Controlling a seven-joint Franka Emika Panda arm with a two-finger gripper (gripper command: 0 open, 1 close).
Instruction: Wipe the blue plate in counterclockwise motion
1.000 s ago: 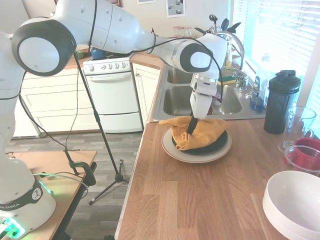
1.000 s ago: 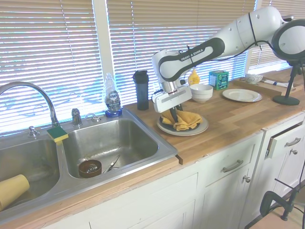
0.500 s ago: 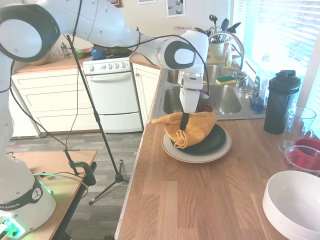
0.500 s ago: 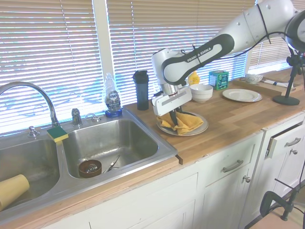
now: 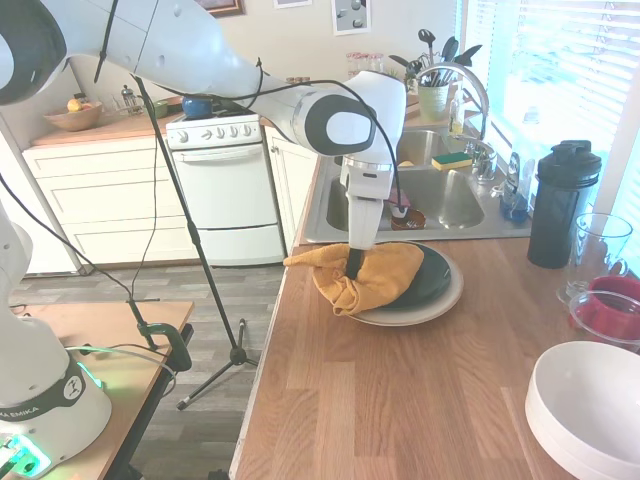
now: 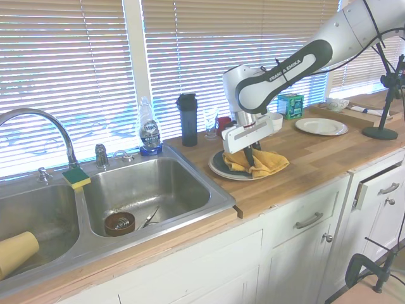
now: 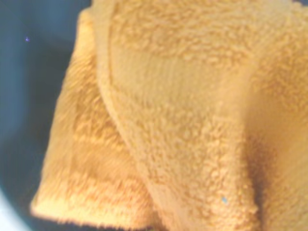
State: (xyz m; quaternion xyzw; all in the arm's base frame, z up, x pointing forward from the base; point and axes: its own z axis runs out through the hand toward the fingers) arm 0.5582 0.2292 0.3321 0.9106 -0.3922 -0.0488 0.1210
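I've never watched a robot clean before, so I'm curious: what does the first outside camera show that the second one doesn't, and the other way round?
Only the first exterior view shows the stove, the red cup and the white bowl close up.

Only the second exterior view shows the green box and a separate white plate.

Both show the hand gripping the orange towel on the blue plate, the cream plate beneath, the sink and the black bottle.
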